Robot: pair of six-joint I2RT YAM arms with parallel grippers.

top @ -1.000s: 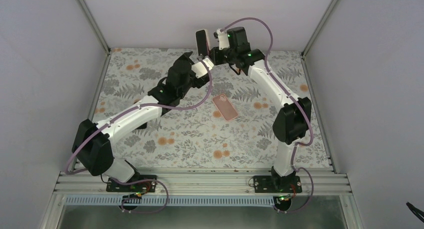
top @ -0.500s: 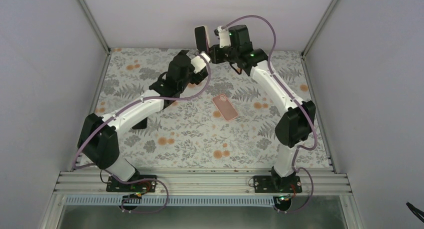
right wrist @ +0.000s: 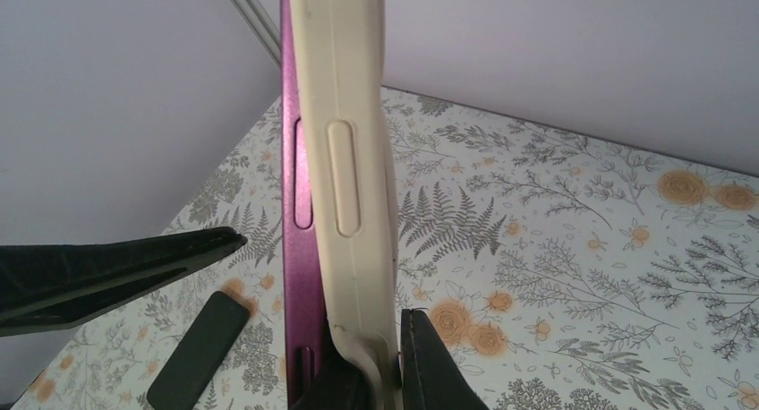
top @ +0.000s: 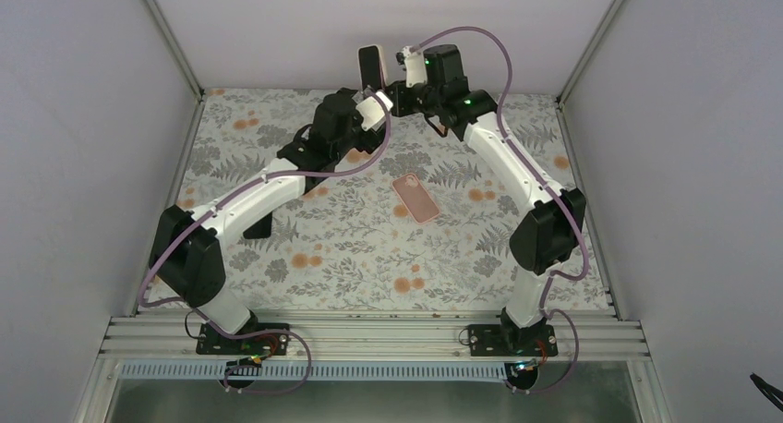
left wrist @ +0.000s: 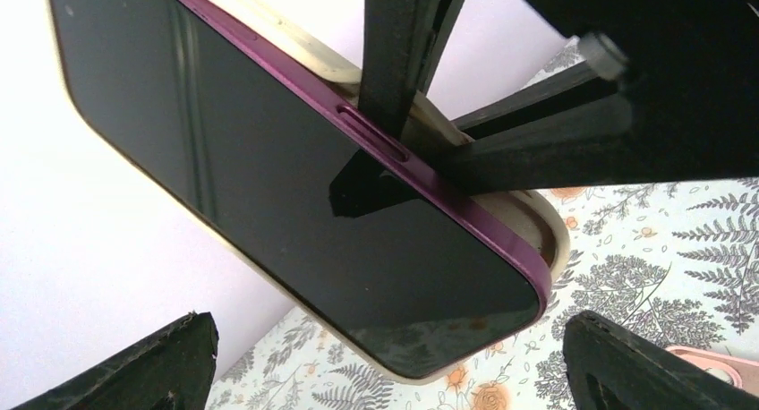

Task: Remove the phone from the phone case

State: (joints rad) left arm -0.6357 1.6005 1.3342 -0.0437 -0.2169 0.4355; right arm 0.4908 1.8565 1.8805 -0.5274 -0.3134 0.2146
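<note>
At the back of the table my right gripper holds up a phone in its cream phone case. It is shut on the case's side wall. The phone has a black screen and a purple edge, and at one corner the case rim stands off that edge. My left gripper is open, one fingertip on each side of the phone's lower end and neither touching it. In the top view the phone stands upright, with the left gripper just below it and the right gripper beside it.
A pink empty case lies flat mid-table. A flat black object lies on the floral cloth under the left arm. The white back wall stands close behind the phone, and metal frame posts mark the table's corners.
My left arm has barely moved, its open gripper still under the phone. The right gripper has shifted the phone slightly higher.
</note>
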